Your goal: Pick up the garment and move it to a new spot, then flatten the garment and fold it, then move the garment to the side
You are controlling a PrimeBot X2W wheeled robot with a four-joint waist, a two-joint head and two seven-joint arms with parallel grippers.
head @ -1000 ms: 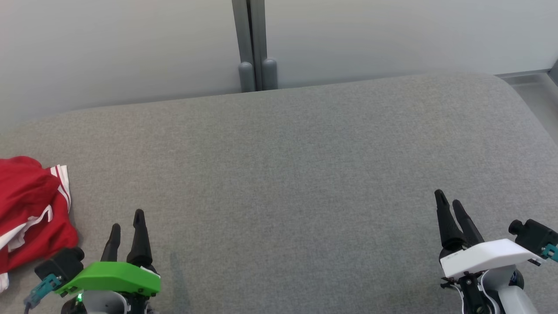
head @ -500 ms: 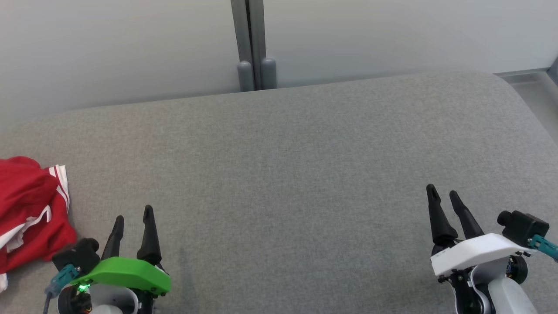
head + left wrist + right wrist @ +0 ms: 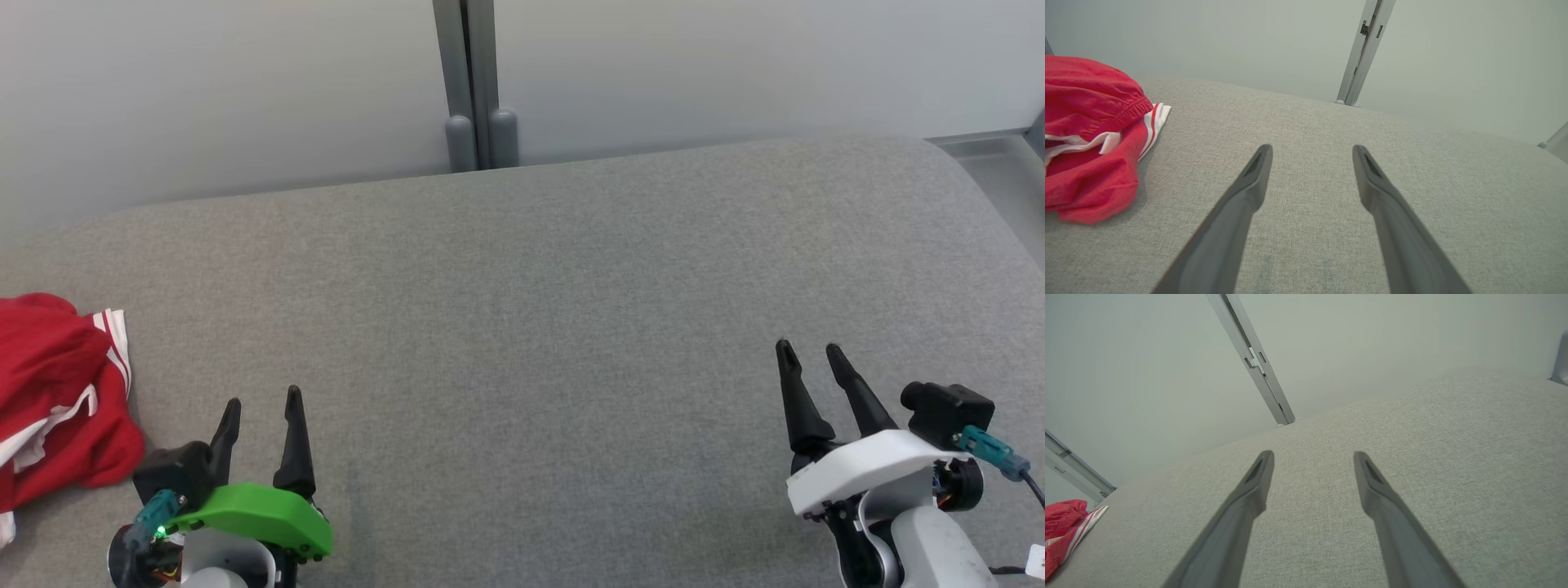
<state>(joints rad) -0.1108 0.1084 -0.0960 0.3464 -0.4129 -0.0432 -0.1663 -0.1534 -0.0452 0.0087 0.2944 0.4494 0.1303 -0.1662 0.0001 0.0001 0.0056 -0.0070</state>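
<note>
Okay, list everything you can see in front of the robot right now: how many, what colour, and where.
garment: one, red with white stripes, crumpled at the surface's far left
padded surface: one, grey fabric, under both grippers
wall panels: several, pale grey, behind the surface
frame posts: several, grey metal, between panels
left gripper: one, dark fingers, green cover, lower left, open, clear of the garment
right gripper: one, dark fingers, white cover, lower right, open
</note>
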